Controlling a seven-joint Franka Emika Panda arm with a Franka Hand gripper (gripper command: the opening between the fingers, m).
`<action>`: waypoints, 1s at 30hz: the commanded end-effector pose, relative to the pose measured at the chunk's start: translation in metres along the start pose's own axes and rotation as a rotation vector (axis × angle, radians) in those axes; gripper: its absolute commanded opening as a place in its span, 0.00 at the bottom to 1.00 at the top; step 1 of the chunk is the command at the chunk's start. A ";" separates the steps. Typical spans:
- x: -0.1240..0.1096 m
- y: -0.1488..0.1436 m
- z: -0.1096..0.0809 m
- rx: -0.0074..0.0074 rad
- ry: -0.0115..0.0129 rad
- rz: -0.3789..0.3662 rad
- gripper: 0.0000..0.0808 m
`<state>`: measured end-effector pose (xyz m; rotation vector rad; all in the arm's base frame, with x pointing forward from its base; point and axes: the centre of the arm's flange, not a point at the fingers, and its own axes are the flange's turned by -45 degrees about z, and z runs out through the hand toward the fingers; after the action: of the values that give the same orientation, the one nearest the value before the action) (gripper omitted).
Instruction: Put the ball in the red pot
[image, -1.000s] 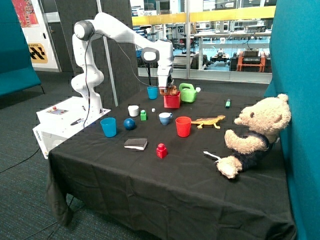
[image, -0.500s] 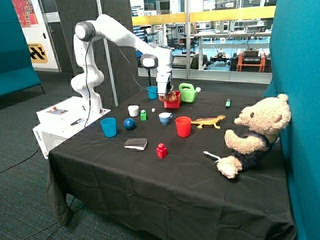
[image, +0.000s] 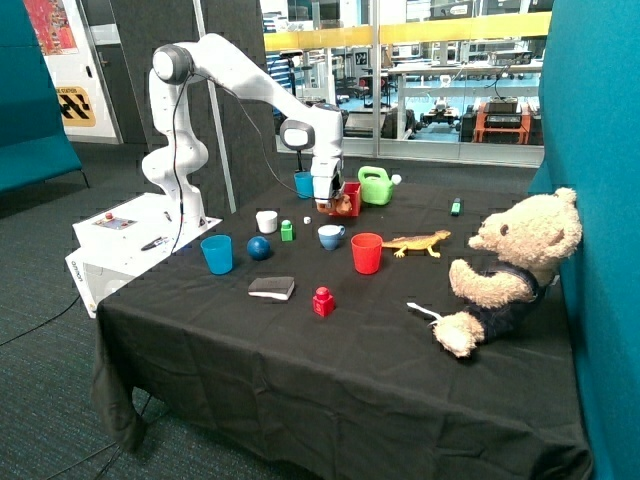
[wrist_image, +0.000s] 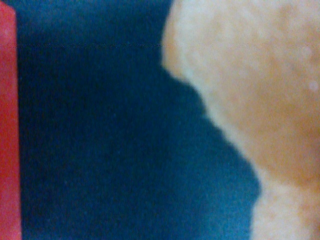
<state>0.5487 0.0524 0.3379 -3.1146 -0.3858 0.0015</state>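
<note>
1. The gripper (image: 340, 203) hangs at the red pot (image: 350, 200); whether its fingers are clenched cannot be told.
2. The ball (image: 259, 248) rests on the surface, well apart from the fingers, toward the left edge, beside a blue cup (image: 217, 254).

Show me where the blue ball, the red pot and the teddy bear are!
blue ball (image: 259, 248): outside view, middle of the sphere.
red pot (image: 351, 193): outside view, its upper side next to the gripper (image: 331, 207).
teddy bear (image: 528, 238): outside view, on its head.
</note>
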 end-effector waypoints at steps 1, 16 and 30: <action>-0.002 0.001 0.002 -0.0033 0.0006 -0.006 0.37; -0.008 0.012 -0.004 -0.0033 0.0005 -0.012 0.92; -0.007 0.011 0.011 -0.0033 0.0005 -0.016 0.97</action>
<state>0.5438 0.0400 0.3340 -3.1181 -0.3999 0.0000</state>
